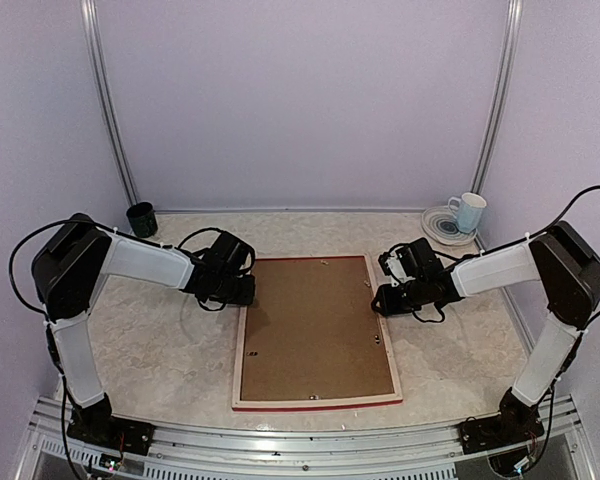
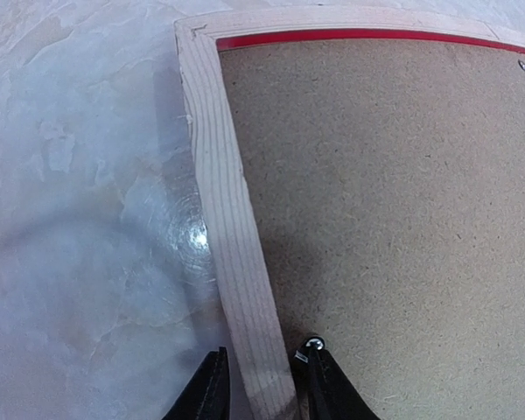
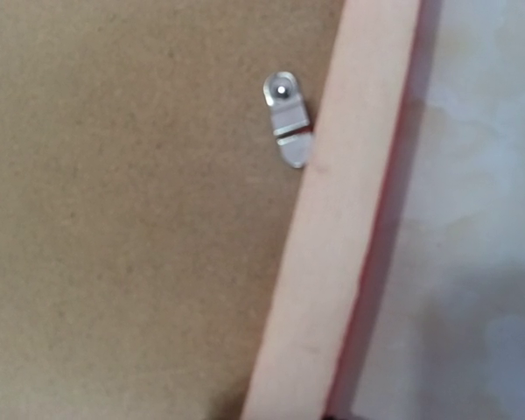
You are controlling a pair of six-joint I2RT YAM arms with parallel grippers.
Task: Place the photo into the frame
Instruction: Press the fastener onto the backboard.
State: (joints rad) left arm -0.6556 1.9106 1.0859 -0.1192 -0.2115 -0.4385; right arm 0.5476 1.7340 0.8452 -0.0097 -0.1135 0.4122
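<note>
The frame [image 1: 238, 370] lies face down in the middle of the table, pale wood back up and red edges showing. A brown backing board [image 1: 315, 325] fills it. The photo is hidden. My left gripper [image 1: 248, 292] is at the frame's left rail. In the left wrist view the gripper [image 2: 262, 385] is open astride the rail [image 2: 223, 192], its right finger [image 2: 328, 389] against a small metal clip [image 2: 313, 344]. My right gripper [image 1: 380, 298] hovers at the right rail [image 3: 350, 219], near a turn clip [image 3: 287, 118]. Its fingers hardly show.
A dark green cup [image 1: 141, 218] stands at the back left. A pale mug [image 1: 469, 212] sits on a patterned plate [image 1: 442, 225] at the back right. Metal wall rails run up both back corners.
</note>
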